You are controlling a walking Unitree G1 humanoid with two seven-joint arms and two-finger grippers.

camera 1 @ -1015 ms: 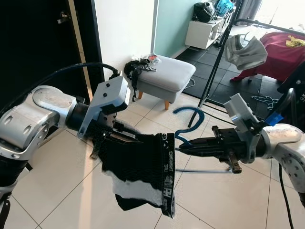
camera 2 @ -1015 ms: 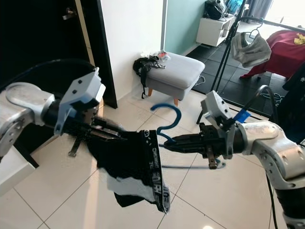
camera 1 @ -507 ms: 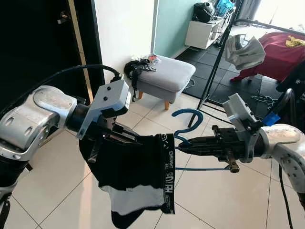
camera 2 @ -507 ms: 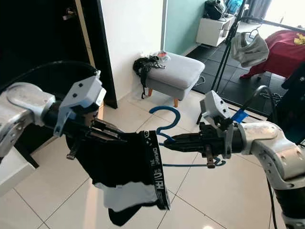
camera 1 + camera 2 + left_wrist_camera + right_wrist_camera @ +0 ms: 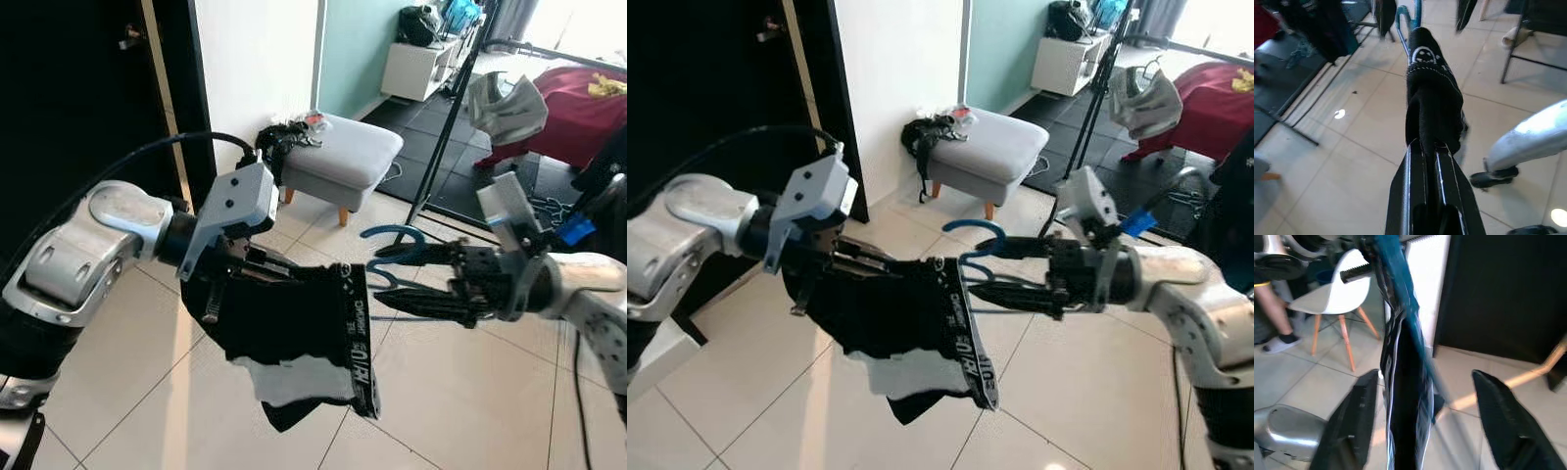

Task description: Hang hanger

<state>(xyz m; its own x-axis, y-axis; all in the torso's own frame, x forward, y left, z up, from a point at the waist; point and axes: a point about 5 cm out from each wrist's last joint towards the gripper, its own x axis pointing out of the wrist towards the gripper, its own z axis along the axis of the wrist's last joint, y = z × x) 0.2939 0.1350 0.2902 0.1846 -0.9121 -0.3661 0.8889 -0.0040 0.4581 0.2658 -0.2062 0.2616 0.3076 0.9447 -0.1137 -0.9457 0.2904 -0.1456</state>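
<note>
Fingers pinch black garment on blue hanger.

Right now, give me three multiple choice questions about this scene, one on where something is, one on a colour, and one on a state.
1. Where is the grey footstool?
A. on the tiled floor by the white wall
B. on the red bed
C. under the white cabinet

2. What colour is the hanger?
A. red
B. blue
C. white

3. How is the right gripper?
A. shut on the hanger
B. shut on the garment
C. open around the hanger

Answers: 1 A, it stands on pale tiles beside the wall. 2 B, its hook shows blue. 3 C, the black fingers are spread apart either side of the hanger, while the left gripper clamps the black garment.
</note>
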